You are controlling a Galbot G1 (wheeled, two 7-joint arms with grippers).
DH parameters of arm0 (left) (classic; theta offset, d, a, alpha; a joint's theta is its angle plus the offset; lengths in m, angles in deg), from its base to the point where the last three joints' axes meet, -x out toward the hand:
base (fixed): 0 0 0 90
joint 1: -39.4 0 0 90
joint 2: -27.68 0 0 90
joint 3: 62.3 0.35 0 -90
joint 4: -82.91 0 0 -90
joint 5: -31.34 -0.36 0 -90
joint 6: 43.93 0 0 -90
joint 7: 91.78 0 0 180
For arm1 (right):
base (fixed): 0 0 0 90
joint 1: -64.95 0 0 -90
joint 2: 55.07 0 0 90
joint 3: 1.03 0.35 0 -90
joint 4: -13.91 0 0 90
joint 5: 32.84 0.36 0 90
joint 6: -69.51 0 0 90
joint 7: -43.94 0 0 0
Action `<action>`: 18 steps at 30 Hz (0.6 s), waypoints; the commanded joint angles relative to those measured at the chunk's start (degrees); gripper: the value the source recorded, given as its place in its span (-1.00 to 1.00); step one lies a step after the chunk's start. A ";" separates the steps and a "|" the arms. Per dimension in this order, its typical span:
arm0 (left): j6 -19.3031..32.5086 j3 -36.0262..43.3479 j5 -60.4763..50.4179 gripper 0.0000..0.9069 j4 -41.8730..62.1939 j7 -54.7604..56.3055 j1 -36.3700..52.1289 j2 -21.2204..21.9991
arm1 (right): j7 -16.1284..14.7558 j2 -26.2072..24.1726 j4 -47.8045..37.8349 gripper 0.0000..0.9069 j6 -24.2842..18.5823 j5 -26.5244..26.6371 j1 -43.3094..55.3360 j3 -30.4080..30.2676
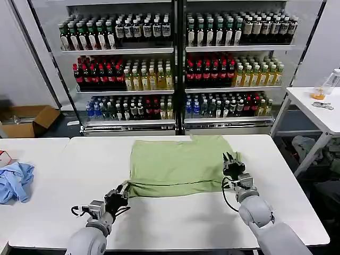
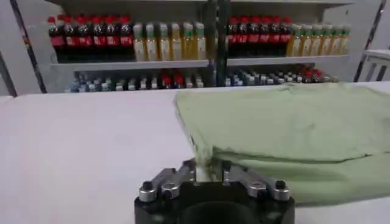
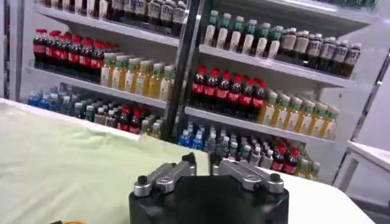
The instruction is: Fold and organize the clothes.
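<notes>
Now | soft sage-green T-shirt (image 1: 178, 164) folded flat, rectangular | left gripper (image 1: 119, 195) pinching corner

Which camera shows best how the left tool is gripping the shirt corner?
Left wrist view: the left tool is shut on the T-shirt corner. Head view shows that grip small; right wrist view shows shirt fabric.

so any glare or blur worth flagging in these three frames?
Head view: even overhead light, table bright but not blown, T-shirt crisp. Left wrist view: soft overall, shelf bottles smeared, left gripper and the shirt corner it pinches are readable. Right wrist view: bottles sharper, right gripper dark in the foreground.
</notes>
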 commanded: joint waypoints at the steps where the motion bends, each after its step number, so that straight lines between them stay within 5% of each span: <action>1: 0.38 -1.07 0.12 1.00 -4.97 0.36 -5.83 1.28 | 0.23 -1.76 7.61 1.00 -0.06 -0.17 -9.61 5.65; 9: 0.25 -0.78 1.08 1.00 -2.41 0.91 -4.43 2.19 | 1.20 -3.00 11.83 1.00 2.90 4.29 -17.26 11.66; 15: 0.24 -0.14 1.42 1.00 0.93 1.49 -0.48 2.20 | 2.03 -2.18 7.76 1.00 9.23 11.91 -15.26 10.80; 18: 0.33 -0.02 1.45 0.42 2.02 1.57 0.71 2.02 | 2.01 -1.63 7.06 1.00 11.29 14.59 -13.67 9.53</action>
